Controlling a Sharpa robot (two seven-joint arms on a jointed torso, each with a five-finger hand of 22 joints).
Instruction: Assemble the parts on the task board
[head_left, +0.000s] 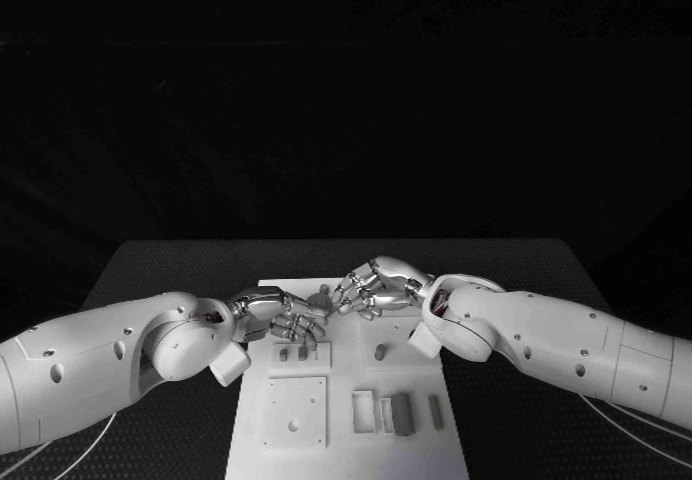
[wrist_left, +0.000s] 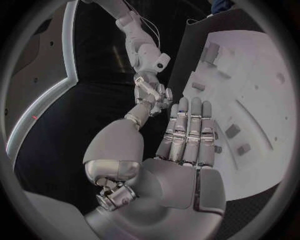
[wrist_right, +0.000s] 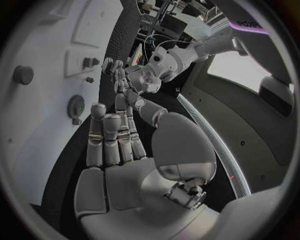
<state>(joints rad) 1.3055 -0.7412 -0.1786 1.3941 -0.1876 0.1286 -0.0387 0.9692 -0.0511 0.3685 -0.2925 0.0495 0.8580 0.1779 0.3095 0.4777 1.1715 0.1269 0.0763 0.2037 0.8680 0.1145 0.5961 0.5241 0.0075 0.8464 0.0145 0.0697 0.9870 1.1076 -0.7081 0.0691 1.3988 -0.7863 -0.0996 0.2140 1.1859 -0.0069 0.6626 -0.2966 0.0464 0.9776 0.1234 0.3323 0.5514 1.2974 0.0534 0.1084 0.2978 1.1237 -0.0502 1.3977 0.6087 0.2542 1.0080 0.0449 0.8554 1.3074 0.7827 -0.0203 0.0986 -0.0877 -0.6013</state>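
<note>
**What the views are hiding**

The task board (head_left: 346, 440) is running off the bottom edge of the head view. The left hand (head_left: 281, 318) and right hand (head_left: 378, 288) are covering its far part. Whether their fingertips are pinching anything is staying too small to tell.

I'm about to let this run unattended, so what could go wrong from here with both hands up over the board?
1. The left hand and right hand hover fingertip to fingertip above the task board; they might collide.
2. Neither hand appears to hold anything, so the handover or pick may have missed.
3. The left hand hangs just over the small pegs; lowering it could knock them askew.
</note>
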